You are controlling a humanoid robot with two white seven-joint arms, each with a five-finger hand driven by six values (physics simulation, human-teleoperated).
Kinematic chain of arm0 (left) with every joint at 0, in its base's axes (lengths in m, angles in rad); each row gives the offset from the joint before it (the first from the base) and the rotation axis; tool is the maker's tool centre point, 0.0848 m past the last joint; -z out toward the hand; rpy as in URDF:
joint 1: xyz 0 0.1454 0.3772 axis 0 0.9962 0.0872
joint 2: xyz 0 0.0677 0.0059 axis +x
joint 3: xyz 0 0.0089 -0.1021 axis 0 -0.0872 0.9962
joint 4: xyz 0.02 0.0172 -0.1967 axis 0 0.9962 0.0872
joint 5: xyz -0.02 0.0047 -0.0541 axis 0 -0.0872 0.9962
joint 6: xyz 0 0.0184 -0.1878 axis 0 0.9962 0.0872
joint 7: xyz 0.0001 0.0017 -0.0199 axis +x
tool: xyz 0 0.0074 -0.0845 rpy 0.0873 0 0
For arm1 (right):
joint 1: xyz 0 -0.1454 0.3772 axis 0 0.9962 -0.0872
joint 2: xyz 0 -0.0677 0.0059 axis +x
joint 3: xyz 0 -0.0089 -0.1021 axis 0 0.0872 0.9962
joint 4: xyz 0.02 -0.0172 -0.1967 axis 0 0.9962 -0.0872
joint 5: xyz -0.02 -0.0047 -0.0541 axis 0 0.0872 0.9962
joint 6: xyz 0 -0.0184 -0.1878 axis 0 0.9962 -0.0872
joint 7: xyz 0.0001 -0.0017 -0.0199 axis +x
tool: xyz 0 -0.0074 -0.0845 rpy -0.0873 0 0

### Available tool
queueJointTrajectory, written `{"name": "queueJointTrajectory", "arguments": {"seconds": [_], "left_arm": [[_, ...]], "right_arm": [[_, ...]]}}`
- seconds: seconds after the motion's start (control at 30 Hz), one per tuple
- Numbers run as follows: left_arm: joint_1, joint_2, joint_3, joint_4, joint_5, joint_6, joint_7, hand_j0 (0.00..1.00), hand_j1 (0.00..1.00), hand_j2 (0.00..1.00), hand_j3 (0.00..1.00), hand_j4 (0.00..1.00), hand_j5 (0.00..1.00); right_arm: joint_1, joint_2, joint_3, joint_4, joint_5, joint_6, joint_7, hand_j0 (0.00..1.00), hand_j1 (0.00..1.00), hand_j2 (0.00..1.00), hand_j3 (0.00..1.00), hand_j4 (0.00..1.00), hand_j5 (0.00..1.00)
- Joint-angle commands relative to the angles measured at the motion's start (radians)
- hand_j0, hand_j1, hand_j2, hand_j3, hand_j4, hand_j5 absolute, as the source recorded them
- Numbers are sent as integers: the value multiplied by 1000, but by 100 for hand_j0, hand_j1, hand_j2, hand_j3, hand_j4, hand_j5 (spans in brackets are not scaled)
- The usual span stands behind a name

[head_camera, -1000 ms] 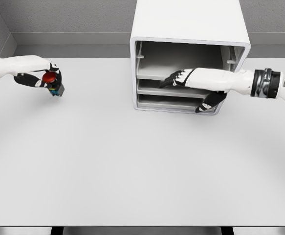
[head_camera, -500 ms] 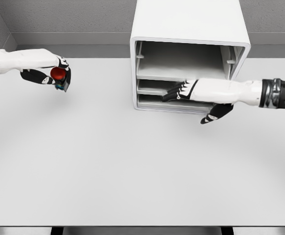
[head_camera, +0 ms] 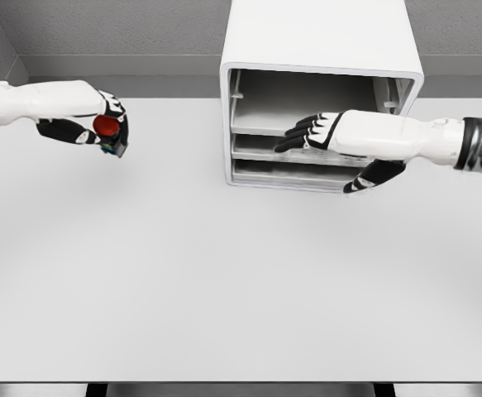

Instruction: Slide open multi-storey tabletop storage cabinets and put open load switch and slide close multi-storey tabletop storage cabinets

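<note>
Left hand (head_camera: 92,124): gripped the red-knobbed switch (head_camera: 108,132) above the table (head_camera: 224,281), well left of the cabinet (head_camera: 319,91).
Right hand (head_camera: 331,136): fingers spread, empty, at the cabinet's open front by its middle shelf.

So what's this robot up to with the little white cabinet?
It is putting a small part away in the cabinet on the table. Its left hand holds a load switch with a red knob up in the air, off to the left of the cabinet. Its right hand is flat at the cabinet's open front, fingers stretched out over the middle shelf level and holding nothing. The switch is not inside yet.
</note>
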Motion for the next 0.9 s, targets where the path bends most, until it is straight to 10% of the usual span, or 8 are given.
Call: {"name": "queueJointTrajectory", "arguments": {"seconds": [0.0, 0.2, 0.87], "left_arm": [[0, 4, 2, -28, 8, 2, 2, 43, 43, 43, 43, 43, 43], [2, 2, 2, -40, 2, 2, 2, 43, 43, 43, 43, 43, 43], [3, 58, 35, -235, 6, 2, 2, 43, 43, 43, 43, 43, 43]], "right_arm": [[0, 24, -19, 4, 5, 84, 0, 100, 100, 100, 100, 100, 100], [-18, 87, -11, 108, 72, 153, 0, 100, 100, 100, 100, 100, 100], [-2, 113, -5, 53, 115, 218, 0, 100, 100, 100, 100, 100, 100]]}}
